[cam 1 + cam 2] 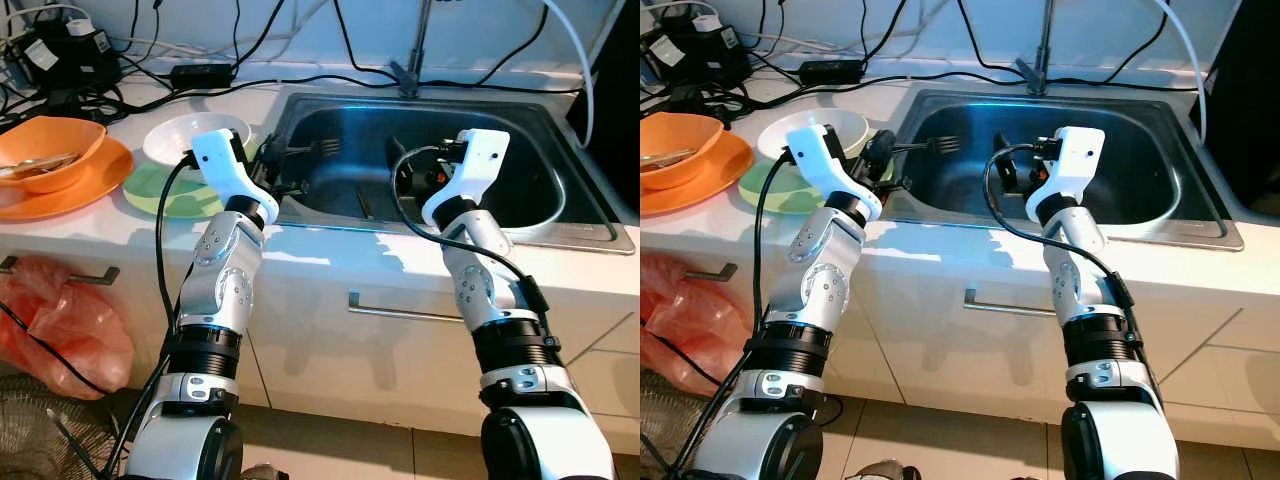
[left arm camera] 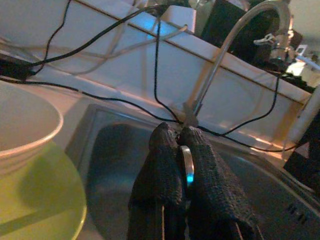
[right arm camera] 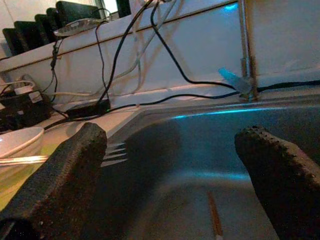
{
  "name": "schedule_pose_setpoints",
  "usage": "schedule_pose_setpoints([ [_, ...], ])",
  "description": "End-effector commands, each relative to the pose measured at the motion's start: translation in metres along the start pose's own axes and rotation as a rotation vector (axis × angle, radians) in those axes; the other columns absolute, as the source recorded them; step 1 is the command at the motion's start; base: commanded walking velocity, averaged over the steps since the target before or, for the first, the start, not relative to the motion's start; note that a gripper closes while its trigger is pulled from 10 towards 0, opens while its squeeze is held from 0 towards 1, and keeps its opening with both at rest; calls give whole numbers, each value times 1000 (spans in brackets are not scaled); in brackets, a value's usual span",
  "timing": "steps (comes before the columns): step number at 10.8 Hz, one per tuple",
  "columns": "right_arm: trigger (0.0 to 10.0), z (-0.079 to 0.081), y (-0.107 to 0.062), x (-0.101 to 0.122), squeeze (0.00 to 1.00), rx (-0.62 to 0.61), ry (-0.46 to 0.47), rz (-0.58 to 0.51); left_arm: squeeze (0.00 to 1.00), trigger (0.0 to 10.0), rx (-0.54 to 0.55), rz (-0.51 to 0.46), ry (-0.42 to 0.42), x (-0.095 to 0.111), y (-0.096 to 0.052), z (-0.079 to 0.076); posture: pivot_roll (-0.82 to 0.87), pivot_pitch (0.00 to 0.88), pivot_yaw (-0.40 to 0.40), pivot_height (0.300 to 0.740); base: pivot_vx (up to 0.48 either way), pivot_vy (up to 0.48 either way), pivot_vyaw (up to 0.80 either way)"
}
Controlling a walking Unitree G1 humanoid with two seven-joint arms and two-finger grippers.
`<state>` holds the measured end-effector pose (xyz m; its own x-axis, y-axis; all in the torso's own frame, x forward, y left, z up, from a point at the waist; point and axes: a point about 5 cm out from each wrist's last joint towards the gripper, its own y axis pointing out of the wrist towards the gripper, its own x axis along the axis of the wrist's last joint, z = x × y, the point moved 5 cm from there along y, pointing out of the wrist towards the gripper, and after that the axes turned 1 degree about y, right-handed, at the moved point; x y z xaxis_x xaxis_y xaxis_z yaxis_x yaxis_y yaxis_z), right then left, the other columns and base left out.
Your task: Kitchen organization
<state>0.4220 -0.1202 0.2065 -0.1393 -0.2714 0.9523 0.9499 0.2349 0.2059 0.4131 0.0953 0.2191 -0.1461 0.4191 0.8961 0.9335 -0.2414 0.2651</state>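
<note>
**Fork pinched over the sink's left edge**

The left gripper [image 2: 184, 150] is closed tight on a fork [image 1: 318, 148]: in the left wrist view the two black fingers [image 2: 162, 165] press together with the metal handle showing as a thin bright strip between them. In the head views the fork sticks out past the fingers, its tines at about 2 o'clock from the gripper, held above the left part of the steel sink [image 1: 590, 215] and clear of the basin floor.

The right gripper [image 3: 172, 165] is spread wide and has hold of nothing. It hangs above the sink, toward the middle, at roughly 3 o'clock from the fork.

On the counter, at 9 o'clock from the left gripper, a white bowl [image 1: 170, 135] sits on a green plate [image 1: 150, 190]; further out the same way an orange bowl [image 1: 45, 150] rests on an orange plate [image 1: 85, 185].

The right wrist view catches the fork's tines beside one finger and a thin stick-like thing lying on the basin floor, too blurred to identify. The left wrist view shows the curved tap [image 2: 235, 35] rising behind the sink, and the white bowl's rim over the green plate
</note>
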Motion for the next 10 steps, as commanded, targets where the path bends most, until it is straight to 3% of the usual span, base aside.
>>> schedule_pose_setpoints([
  [1,10000,2,-2,-4,0,8,13,8,0,0,-54,-30,4,10,4,-13,64,0,53,740,0,0,0],
  [2,10000,3,-2,-5,0,11,13,10,0,0,-55,-21,11,9,5,-13,64,0,53,740,0,0,0],
  [10,10000,3,-1,-4,0,9,3,8,0,0,-51,-16,10,7,6,-14,61,0,56,740,360,0,0],
])
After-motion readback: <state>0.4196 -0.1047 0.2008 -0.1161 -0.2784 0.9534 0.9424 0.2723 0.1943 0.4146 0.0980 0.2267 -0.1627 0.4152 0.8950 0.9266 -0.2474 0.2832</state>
